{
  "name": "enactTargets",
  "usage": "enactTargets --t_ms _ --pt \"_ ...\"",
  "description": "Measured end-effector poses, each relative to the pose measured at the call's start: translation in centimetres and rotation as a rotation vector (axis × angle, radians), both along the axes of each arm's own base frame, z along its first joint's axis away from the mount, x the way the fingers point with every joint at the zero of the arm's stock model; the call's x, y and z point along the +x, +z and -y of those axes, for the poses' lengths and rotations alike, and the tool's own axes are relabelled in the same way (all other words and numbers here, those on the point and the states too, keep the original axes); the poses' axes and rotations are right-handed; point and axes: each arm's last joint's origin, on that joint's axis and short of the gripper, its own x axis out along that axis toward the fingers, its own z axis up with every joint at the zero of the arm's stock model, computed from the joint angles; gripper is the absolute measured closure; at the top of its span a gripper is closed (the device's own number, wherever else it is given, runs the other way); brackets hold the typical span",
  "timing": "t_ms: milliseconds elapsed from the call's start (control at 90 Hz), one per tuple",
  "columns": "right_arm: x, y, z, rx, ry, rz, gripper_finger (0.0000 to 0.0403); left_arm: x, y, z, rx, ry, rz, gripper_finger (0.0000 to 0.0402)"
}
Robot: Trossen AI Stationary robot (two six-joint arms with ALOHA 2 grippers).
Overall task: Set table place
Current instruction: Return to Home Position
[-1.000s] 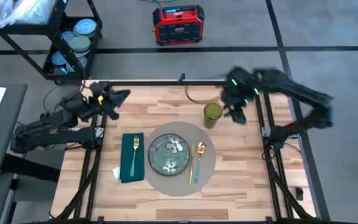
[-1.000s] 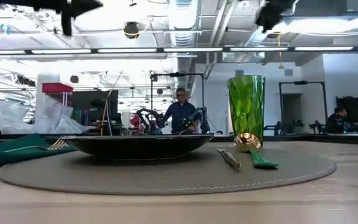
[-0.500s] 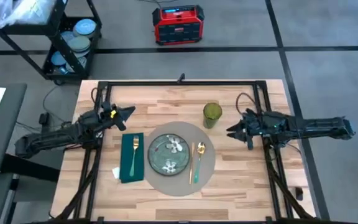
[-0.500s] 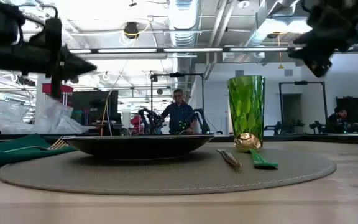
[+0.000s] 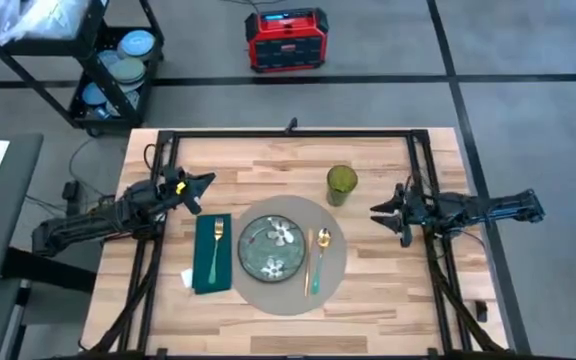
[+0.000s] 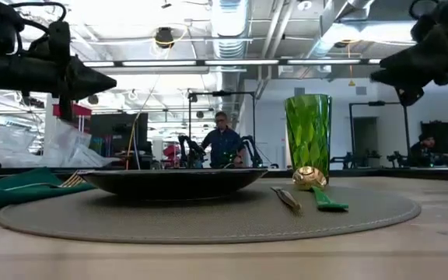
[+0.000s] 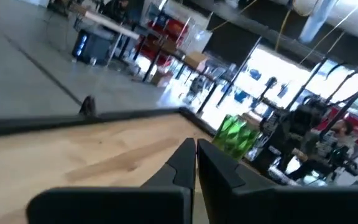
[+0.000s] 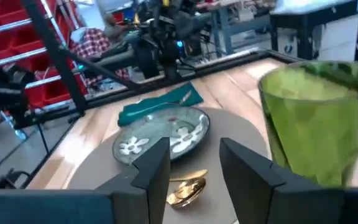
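On the wooden table (image 5: 268, 165) lies the round grey placemat (image 5: 290, 298) that marks the place. A grey-green flowered plate (image 5: 274, 246) sits on it, with a gold knife (image 5: 323, 240) and a green-handled gold spoon beside it. A fork lies on the dark green napkin (image 5: 212, 255) left of the mat. A green glass (image 5: 342, 184) stands at the mat's far right rim. My left gripper (image 5: 206, 182) hovers shut over the table's left side. My right gripper (image 5: 378, 210) hovers open to the right of the glass (image 8: 312, 118). Neither touches anything.
A black cart of dishes (image 5: 118, 60) stands off the far left corner, and a red box (image 5: 286, 40) sits on the floor beyond the far edge. A small white thing (image 5: 186, 277) lies by the napkin. A person (image 6: 224, 144) stands in the room behind.
My right gripper has left the glass, come down, and drawn back toward the table's right edge as its arm folded low. My left gripper has come down and shifted a little toward the near edge. The dishes have stayed put.
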Motion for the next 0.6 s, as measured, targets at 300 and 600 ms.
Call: enactTargets --t_ms 300,600 --pt "0.01 -0.03 0.52 0.105 -0.144 0.009 0.028 0.03 -0.75 0.05 -0.291 -0.009 0.088 0.0402" --pt "0.01 -0.04 0.52 0.105 -0.144 0.009 0.028 0.04 -0.8 0.05 -0.295 -0.008 0.085 0.0402"
